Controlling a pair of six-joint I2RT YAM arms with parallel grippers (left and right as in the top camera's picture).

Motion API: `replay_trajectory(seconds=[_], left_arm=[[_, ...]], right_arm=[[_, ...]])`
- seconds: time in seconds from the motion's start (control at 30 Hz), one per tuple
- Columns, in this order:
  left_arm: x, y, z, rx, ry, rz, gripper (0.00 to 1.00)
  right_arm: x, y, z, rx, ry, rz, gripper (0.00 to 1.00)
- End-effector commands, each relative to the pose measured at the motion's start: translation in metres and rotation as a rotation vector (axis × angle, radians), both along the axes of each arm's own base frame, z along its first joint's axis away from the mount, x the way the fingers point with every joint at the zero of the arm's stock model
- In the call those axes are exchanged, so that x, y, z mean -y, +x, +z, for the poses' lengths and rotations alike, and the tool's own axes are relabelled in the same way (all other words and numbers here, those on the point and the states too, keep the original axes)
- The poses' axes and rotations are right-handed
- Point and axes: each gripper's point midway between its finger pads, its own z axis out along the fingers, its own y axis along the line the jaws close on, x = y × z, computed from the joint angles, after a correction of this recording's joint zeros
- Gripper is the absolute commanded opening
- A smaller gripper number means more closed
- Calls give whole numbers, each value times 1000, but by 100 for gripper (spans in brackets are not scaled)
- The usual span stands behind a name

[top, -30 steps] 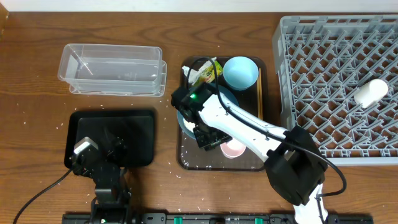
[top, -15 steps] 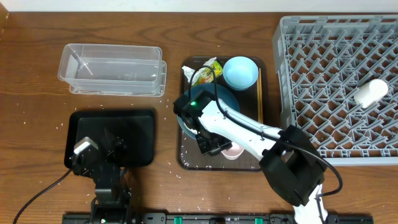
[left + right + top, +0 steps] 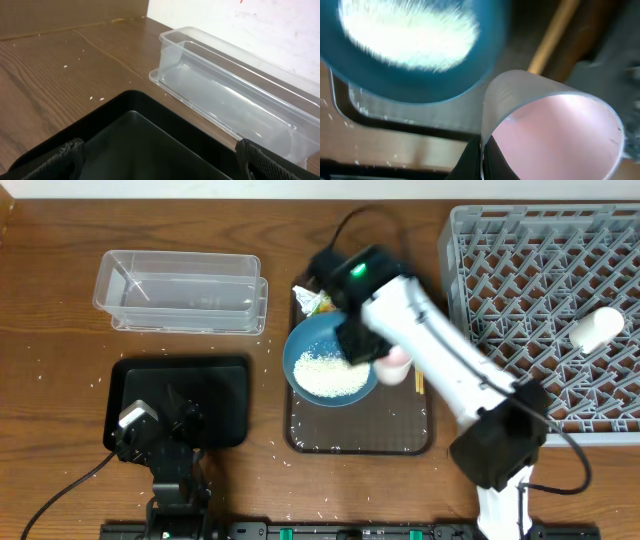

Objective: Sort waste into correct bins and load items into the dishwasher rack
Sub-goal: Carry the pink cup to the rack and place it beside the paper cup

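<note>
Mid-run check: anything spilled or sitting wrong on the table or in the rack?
Yes. Loose rice grains are scattered on the bare wood around the black tray and beside the brown serving tray, outside any bin. In the rack, the white cup lies on its side rather than standing upright.

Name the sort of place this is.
Likely a robot test bench staged as a dish-clearing station: a dishwasher rack, a serving tray with a rice-filled blue bowl, and the right gripper holding a pink cup.
</note>
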Motion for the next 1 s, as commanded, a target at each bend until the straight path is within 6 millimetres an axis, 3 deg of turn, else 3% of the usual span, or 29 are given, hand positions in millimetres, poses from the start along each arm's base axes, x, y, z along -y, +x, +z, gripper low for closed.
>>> replay_trajectory(seconds=[0.0,0.17,0.33,0.5,0.63,0.8,0.87,0.97], left_arm=[[-3,-4,-15,-50,7,17,98],[-3,-4,-14,-49,7,17,98],[-3,-4,-15,-50,7,17,98],[-3,-4,-14,-49,7,17,98],[-3,-4,-14,-49,7,17,98],[-3,-4,-15,-50,7,17,98],[-3,-4,-15,-50,7,17,98],[-3,-4,-15,-50,7,17,98]], right_arm=[[43,45,42,143,31,-40,1],[129,104,86,316,136,-219,1],[229,151,101,475,278,-372,1],[309,186,119,684,548,-432,1],[363,193,121,817,708,-449,1],[436,182,73,875,732,-630,1],[450,176,58,893,757,-643,1],[462,169,53,958,866,-597,1]])
